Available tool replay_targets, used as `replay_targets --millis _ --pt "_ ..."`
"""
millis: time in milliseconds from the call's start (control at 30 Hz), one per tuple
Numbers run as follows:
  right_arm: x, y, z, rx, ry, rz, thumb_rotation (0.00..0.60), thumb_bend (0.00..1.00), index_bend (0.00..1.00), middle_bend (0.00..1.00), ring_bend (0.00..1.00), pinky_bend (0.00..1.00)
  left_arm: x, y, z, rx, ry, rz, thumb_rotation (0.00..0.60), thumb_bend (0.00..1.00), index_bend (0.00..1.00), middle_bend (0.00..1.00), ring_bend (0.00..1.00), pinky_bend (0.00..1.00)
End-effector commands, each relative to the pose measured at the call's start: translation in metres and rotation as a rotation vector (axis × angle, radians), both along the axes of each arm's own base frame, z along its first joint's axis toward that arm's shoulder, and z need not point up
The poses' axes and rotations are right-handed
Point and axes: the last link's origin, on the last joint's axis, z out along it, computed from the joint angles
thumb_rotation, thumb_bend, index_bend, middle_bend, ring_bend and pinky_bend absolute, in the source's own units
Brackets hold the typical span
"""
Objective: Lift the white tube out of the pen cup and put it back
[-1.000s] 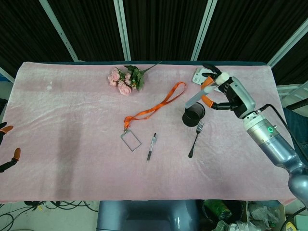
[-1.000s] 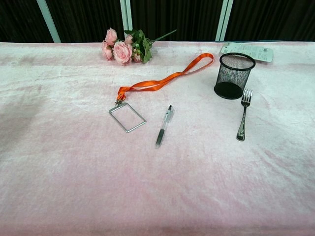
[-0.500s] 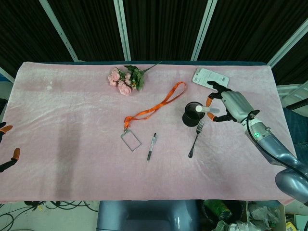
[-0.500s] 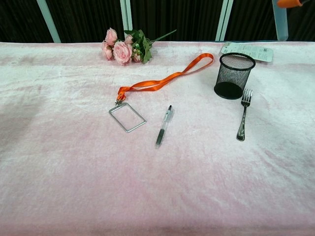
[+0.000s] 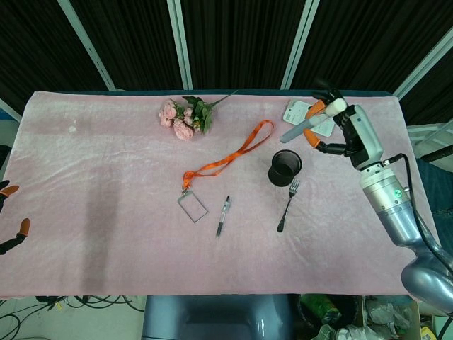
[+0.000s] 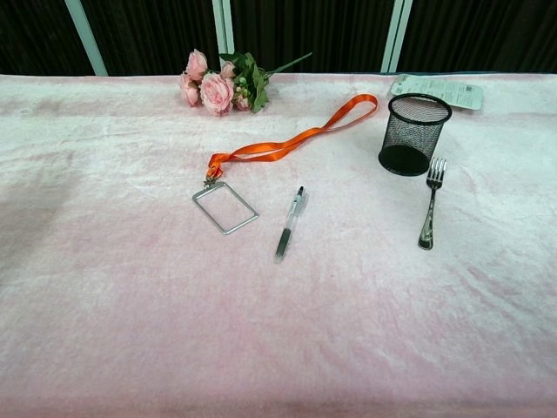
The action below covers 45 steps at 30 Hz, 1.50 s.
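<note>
In the head view my right hand (image 5: 347, 133) holds the white tube (image 5: 306, 123) tilted in the air, up and to the right of the black mesh pen cup (image 5: 285, 168). The tube's lower end hangs above the cup's far rim, apart from it. In the chest view the pen cup (image 6: 413, 134) stands empty, and neither the tube nor that hand shows there. Only the orange fingertips (image 5: 23, 227) of my left hand (image 5: 10, 212) show at the head view's left edge, spread and holding nothing.
A fork (image 5: 287, 205) lies just in front of the cup. A pen (image 5: 223, 216), a card holder (image 5: 192, 206) on an orange lanyard (image 5: 233, 154), pink flowers (image 5: 185, 116) and a white packet (image 5: 305, 111) behind the cup lie on the pink cloth (image 5: 106, 184).
Half a second ago my right hand held the tube high in the air, well above the cup. It has now moved a little up and back, keeping the tube clear of the cup. My left hand has not moved.
</note>
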Motion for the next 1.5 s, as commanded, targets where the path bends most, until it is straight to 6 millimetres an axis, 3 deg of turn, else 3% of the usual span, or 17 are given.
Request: replay_targets --millis 33,167,267,300,333,567,667,867,933,967,1067,1167,1367,1500 --pt "-0.004 0.013 0.024 0.064 -0.329 0.104 0.6 0.34 0.65 0.04 0.13 0.19 0.0 0.0 0.0 0.0 0.001 0.001 0.6 0.39 0.17 0.1 0.01 0.08" --pt "-0.017 0.009 0.015 0.082 -0.118 0.1 0.6 0.33 0.66 0.05 0.13 0.19 0.0 0.0 -0.001 -0.004 0.001 0.002 0.6 0.39 0.17 0.1 0.01 0.08" --pt "-0.036 0.002 0.006 0.078 0.25 0.073 0.6 0.33 0.67 0.05 0.13 0.19 0.0 0.0 -0.002 -0.006 0.001 0.003 0.6 0.39 0.17 0.1 0.01 0.08" --pt "-0.052 -0.004 -0.001 0.053 0.571 0.072 0.6 0.33 0.68 0.05 0.13 0.19 0.0 0.0 -0.001 -0.003 0.002 0.006 0.6 0.39 0.17 0.1 0.01 0.08" --pt "-0.057 -0.01 -0.009 0.039 0.73 0.075 0.6 0.33 0.68 0.05 0.13 0.19 0.0 0.0 0.0 -0.001 0.002 0.007 0.6 0.39 0.17 0.1 0.01 0.08" --pt "-0.068 -0.014 -0.029 0.073 1.047 0.08 0.6 0.33 0.68 0.05 0.13 0.19 -0.002 0.0 0.002 0.006 0.002 0.011 0.6 0.39 0.17 0.1 0.01 0.08" --pt "-0.068 -0.016 -0.031 0.059 1.051 0.072 0.6 0.33 0.68 0.05 0.13 0.19 -0.001 0.0 0.001 0.002 0.002 0.009 0.6 0.39 0.17 0.1 0.01 0.08" --pt "-0.034 -0.001 -0.035 0.122 0.628 0.021 0.6 0.33 0.68 0.05 0.13 0.19 -0.001 0.0 0.003 0.007 0.0 0.007 0.6 0.39 0.17 0.1 0.01 0.08" --pt "-0.018 0.006 -0.029 0.116 0.452 0.031 0.6 0.33 0.68 0.05 0.13 0.19 -0.001 0.0 0.003 0.008 -0.002 0.007 0.6 0.39 0.17 0.1 0.01 0.08" --pt "-0.004 0.012 -0.02 0.102 0.257 0.044 0.6 0.33 0.68 0.05 0.13 0.19 -0.001 -0.001 0.003 0.006 -0.002 0.007 0.6 0.39 0.17 0.1 0.01 0.08" --pt "0.007 0.021 -0.001 0.094 -0.103 0.109 0.6 0.33 0.68 0.05 0.13 0.19 -0.001 -0.001 0.003 0.004 -0.003 0.005 0.6 0.39 0.17 0.1 0.01 0.08" --pt "0.001 0.029 0.024 0.11 -0.474 0.25 0.6 0.33 0.68 0.05 0.13 0.19 0.0 -0.001 0.002 0.002 -0.004 0.004 0.6 0.39 0.17 0.1 0.01 0.08" --pt "-0.025 0.029 0.043 0.133 -0.616 0.394 0.6 0.33 0.68 0.05 0.13 0.19 0.0 -0.002 0.003 0.004 -0.005 0.002 0.6 0.39 0.17 0.1 0.01 0.08" --pt "-0.037 0.027 0.042 0.157 -0.655 0.401 0.6 0.33 0.68 0.05 0.13 0.2 0.001 -0.002 0.002 0.003 -0.005 0.0 0.6 0.39 0.17 0.1 0.01 0.08"
